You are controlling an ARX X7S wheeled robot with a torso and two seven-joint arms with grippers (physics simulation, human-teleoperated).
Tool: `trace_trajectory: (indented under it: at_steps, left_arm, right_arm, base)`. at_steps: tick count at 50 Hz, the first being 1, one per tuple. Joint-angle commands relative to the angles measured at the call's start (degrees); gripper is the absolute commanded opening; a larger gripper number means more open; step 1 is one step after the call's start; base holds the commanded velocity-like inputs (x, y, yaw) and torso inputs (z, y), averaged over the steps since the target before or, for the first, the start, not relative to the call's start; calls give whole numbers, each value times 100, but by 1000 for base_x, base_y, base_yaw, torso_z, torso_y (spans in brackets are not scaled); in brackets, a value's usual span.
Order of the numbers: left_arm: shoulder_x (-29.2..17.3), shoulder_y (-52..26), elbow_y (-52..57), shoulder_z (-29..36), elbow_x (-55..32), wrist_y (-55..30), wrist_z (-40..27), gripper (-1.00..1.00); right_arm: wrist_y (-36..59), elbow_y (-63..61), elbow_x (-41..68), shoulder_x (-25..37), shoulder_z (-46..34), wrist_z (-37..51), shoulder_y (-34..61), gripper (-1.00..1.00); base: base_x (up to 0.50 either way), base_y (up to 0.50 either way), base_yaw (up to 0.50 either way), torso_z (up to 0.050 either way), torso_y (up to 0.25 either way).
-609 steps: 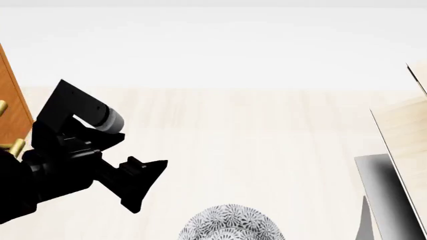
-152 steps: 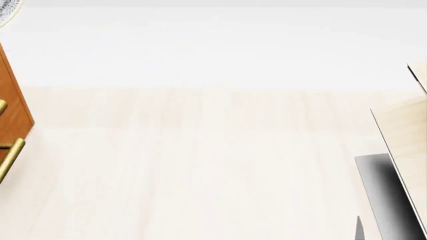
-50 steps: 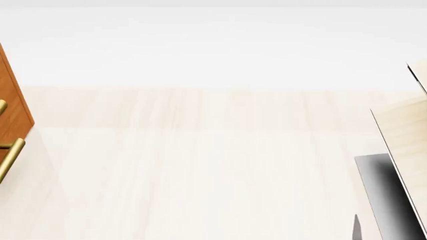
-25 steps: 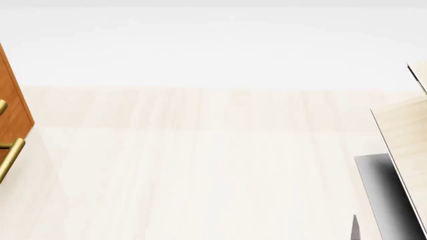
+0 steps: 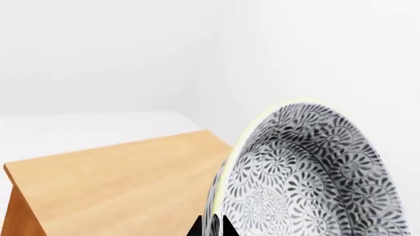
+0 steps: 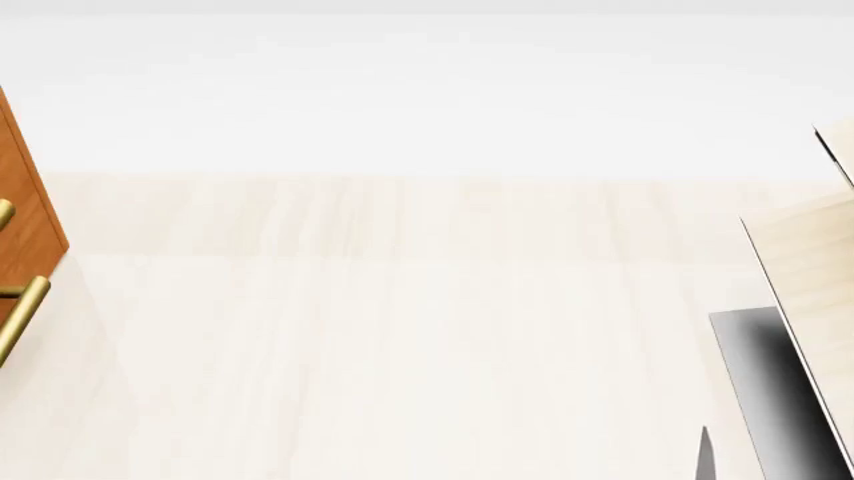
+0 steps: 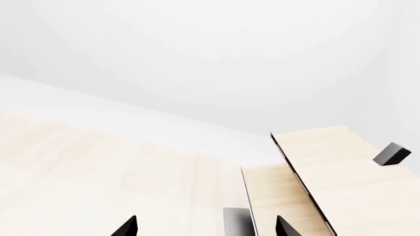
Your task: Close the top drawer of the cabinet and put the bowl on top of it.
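- The left jaws [image 5: 211,227] show only as two black tips at the edge of the left wrist view, set on either side of the bowl's rim and clamped on it.
- The bowl [image 5: 308,172] hangs tilted in that grip, its grey floral inside turned toward the camera, thin cream rim along its edge.
- Beneath and beside the bowl lies the flat orange-brown top of the cabinet [image 5: 125,182]; whether the bowl touches it cannot be told.
- The right jaws [image 7: 206,227] stand apart, two black tips well separated with nothing between them, over the pale wood floor [image 7: 98,172].
- Near them rises a pale plywood structure [image 7: 328,167] with a small dark block [image 7: 392,154] on it.
- In the head view only a small tip of the right arm appears, at the bottom right edge; the cabinet's front edge, with two brass handles [image 6: 23,315], sits at the left border.
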Motion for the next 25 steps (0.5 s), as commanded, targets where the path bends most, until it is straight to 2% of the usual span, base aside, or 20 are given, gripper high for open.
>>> trace_trajectory:
  at_steps: [1,2,3,5,25]
  left_arm:
    - [24,89,199,-397,-163,152,21,-100]
    - [28,88,208,-418,-166,160,-8,-100]
    - [38,79,200,-440,-180,164,-24,-100]
    - [51,44,182,-414,-166,173,-26,-100]
    - [302,15,-375,48,198,493,494,-100]
  right_arm:
    - [-60,-81,446,172,297,-66,-16,100]
    - [-98,-40,284,107,181,-127,-21,100]
    - [-4,-93,689,316,384,37,53,100]
    - [-205,15,12,7,-3,-220,-63,100]
    - [-223,8,-61,-23,-29,-192,-138,100]
  base:
    - [0,0,0,0,0]
    - [0,0,0,0,0]
    - [0,0,0,0,10]
    - [0,0,0,0,0]
    - [0,0,0,0,0]
